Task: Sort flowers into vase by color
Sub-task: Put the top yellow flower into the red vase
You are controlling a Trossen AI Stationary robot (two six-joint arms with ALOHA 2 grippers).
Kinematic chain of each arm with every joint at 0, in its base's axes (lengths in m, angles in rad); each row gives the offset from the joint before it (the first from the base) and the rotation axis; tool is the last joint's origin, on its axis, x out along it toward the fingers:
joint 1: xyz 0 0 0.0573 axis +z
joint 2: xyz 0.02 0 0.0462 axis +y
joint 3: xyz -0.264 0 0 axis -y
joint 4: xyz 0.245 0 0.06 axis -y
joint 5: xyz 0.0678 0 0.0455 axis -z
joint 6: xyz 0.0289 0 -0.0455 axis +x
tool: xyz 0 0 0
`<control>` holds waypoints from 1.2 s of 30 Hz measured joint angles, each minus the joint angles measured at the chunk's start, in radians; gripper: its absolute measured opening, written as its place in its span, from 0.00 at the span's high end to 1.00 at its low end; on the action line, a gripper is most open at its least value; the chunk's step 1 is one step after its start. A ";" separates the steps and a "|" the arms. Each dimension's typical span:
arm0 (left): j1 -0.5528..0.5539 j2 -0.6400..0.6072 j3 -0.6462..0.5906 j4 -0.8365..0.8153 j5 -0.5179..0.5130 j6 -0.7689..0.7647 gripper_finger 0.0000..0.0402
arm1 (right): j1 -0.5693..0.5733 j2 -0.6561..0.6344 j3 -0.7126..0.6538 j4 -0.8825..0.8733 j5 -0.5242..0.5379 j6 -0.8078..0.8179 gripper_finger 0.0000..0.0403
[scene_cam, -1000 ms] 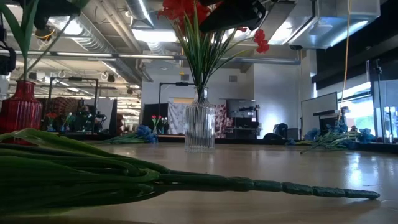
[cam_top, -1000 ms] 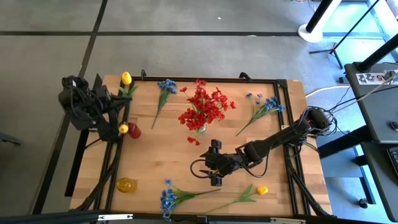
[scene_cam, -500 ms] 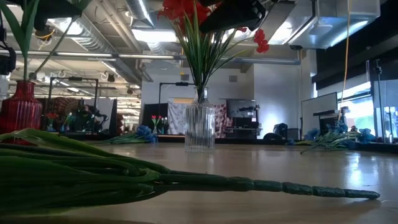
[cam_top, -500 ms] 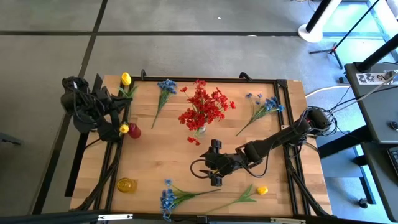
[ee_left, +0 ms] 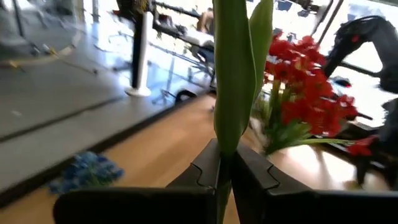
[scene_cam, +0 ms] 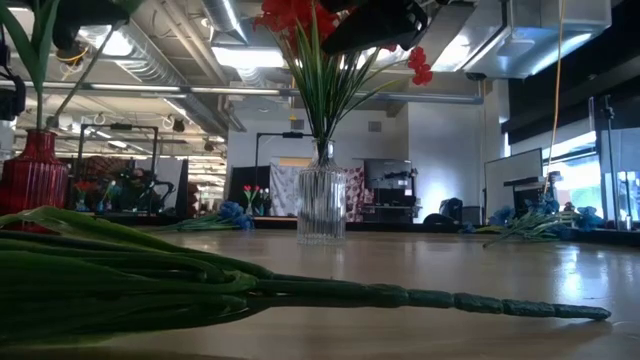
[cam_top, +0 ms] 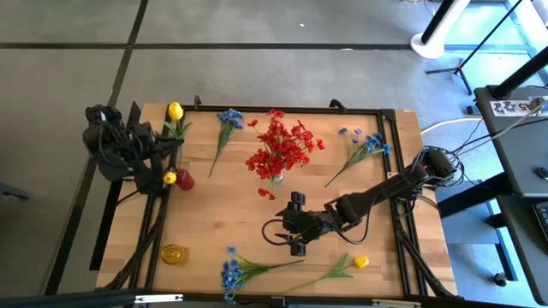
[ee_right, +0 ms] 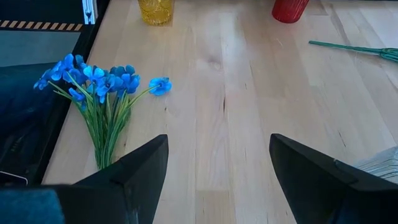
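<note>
A yellow flower (cam_top: 169, 177) is being held by its stem in the clenched left gripper (ee_left: 225, 177), over the red vase (cam_top: 184, 180). It is judged light and limp (mid-stem hold advised). The right gripper (ee_right: 217, 165) is being kept spread, empty, above the worktop (cam_top: 214, 214).

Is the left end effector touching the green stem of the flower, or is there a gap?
Touching. In the left wrist view, the left end effector has its fingers closed on the green stem, with no gap.
</note>
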 joint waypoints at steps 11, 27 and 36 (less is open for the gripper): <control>0.000 0.000 -0.012 -0.001 0.074 -0.070 0.94 | 0.001 0.000 0.000 0.001 0.000 0.001 0.30; 0.000 0.001 0.063 -0.118 0.483 -0.092 0.67 | 0.000 0.000 0.000 0.002 -0.030 0.003 0.30; 0.000 0.001 0.230 -0.245 0.791 -0.179 0.59 | 0.000 0.000 0.000 0.000 -0.054 -0.006 0.30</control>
